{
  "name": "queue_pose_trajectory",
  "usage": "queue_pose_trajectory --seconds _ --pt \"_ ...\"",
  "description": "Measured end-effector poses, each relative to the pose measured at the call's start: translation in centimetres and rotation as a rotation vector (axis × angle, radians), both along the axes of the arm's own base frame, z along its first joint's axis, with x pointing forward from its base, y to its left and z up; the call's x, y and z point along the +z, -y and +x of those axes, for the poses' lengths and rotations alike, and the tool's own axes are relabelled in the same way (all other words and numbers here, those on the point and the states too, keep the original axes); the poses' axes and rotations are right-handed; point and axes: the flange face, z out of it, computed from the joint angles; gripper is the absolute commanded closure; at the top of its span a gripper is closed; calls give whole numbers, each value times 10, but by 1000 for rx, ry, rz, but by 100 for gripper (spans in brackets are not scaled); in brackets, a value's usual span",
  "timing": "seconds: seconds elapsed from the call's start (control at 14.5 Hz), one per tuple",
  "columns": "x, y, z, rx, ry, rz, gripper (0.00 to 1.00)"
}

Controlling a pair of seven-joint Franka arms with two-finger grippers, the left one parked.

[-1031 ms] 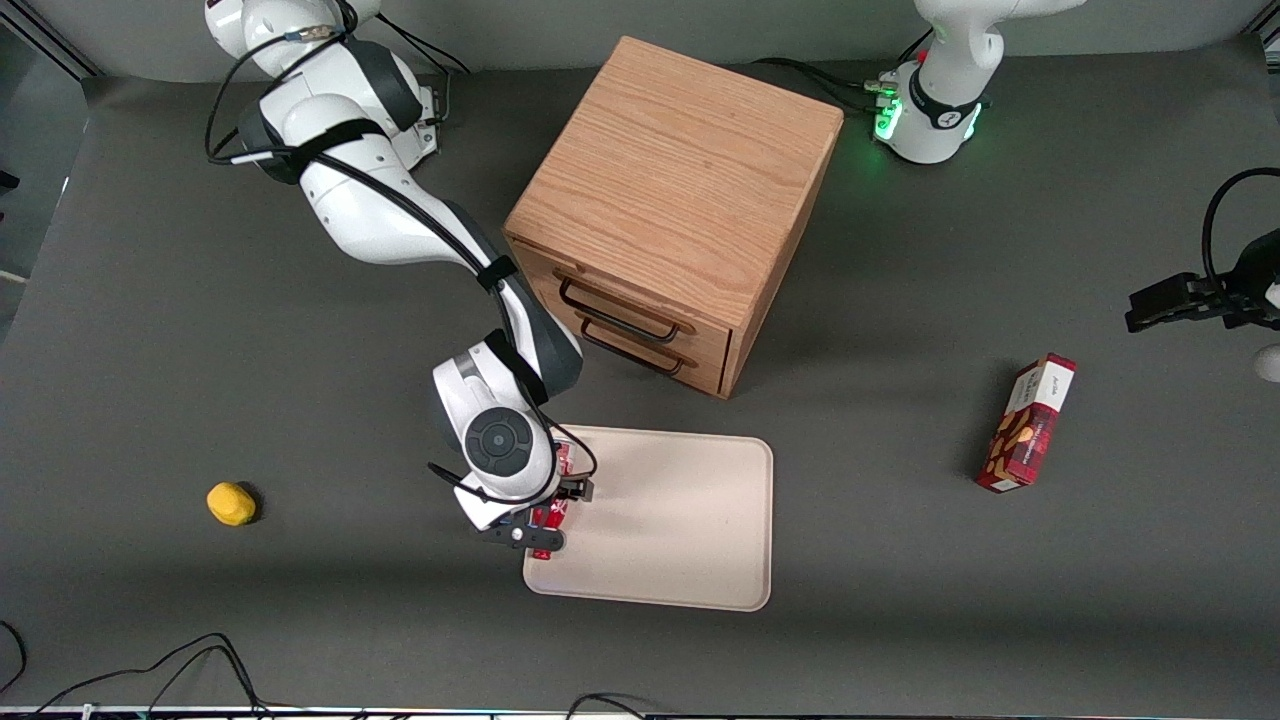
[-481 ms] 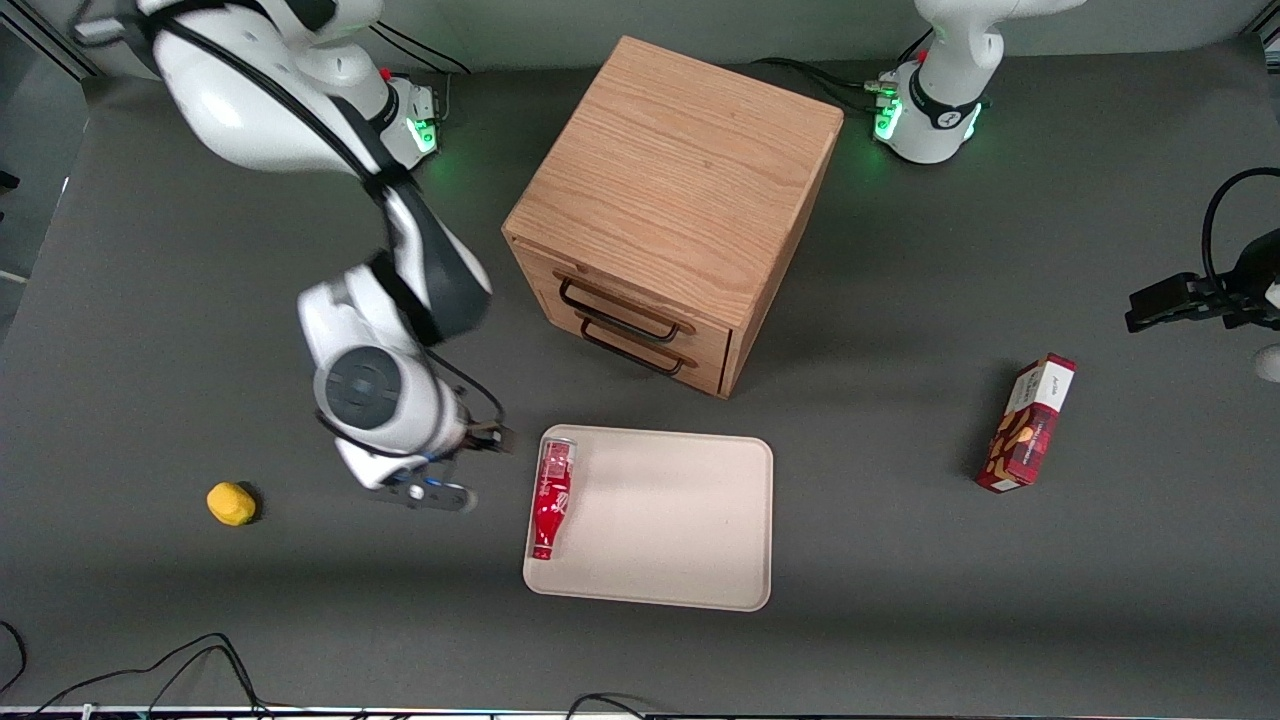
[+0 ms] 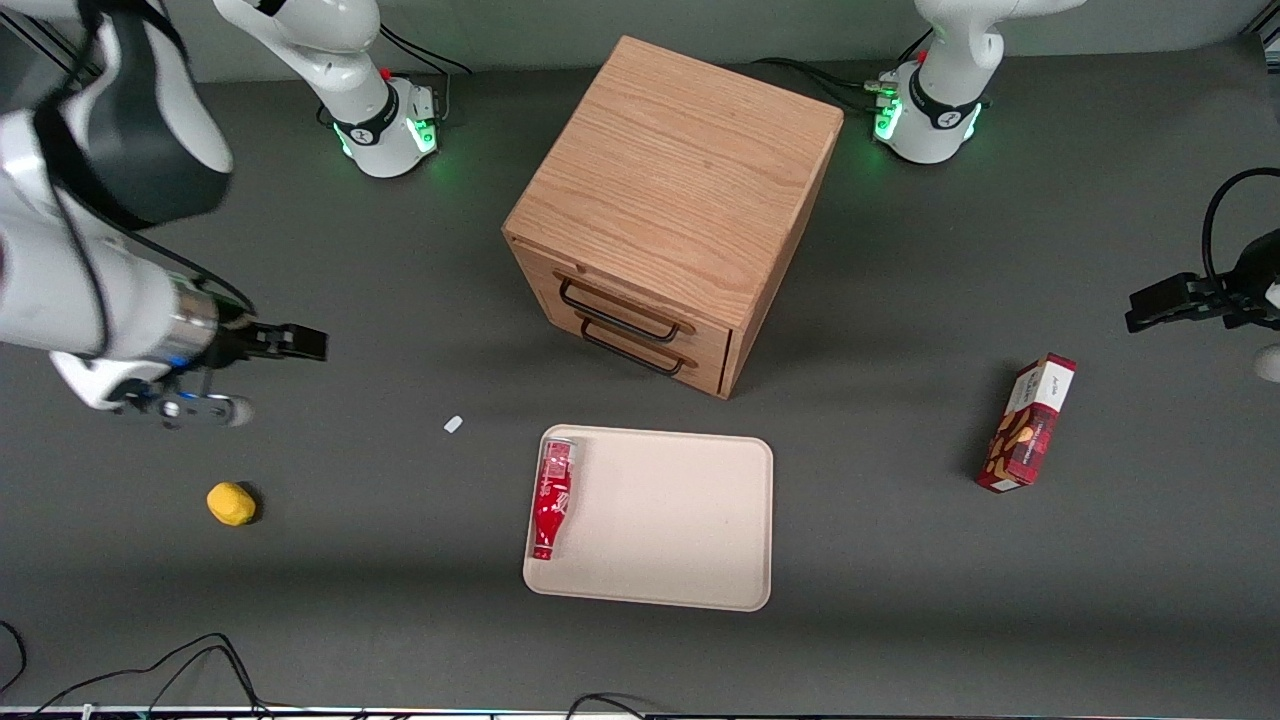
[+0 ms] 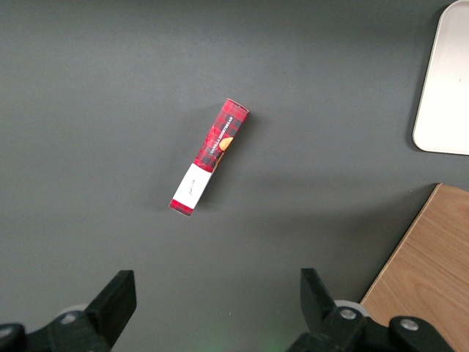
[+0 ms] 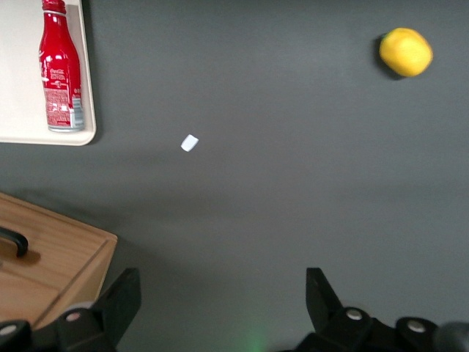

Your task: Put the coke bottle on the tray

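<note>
The coke bottle (image 3: 552, 498) is a small red bottle with white lettering. It lies on its side on the pale beige tray (image 3: 670, 520), along the tray's edge nearest the working arm, cap toward the front camera. My gripper (image 3: 255, 375) hangs raised toward the working arm's end of the table, well apart from the tray, open and holding nothing. In the right wrist view the coke bottle (image 5: 60, 73) rests on the tray (image 5: 22, 81), and my gripper (image 5: 220, 301) has only bare table between its fingers.
A wooden drawer cabinet (image 3: 670, 210) stands just farther from the front camera than the tray. A yellow lemon-like object (image 3: 231, 503) and a small white scrap (image 3: 453, 424) lie on the table near my gripper. A red snack box (image 3: 1028, 423) lies toward the parked arm's end.
My gripper let go of the coke bottle and drew away from the tray, rising toward the working arm's end. The bottle stays lying on the tray. A white scrap now shows.
</note>
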Motion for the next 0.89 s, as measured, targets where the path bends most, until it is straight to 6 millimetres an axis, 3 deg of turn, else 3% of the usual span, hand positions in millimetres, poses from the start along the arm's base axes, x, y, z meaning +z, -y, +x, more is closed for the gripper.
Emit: queue_pose_trajectory --seconds 0.14,0.41,0.69,0.89 --pt "15 16 -9 0 17 -12 0" --pt "12 15 -30 55 0 -85 0" --pt "44 58 -53 61 34 -36 0" --pt "63 72 -73 26 62 33 0"
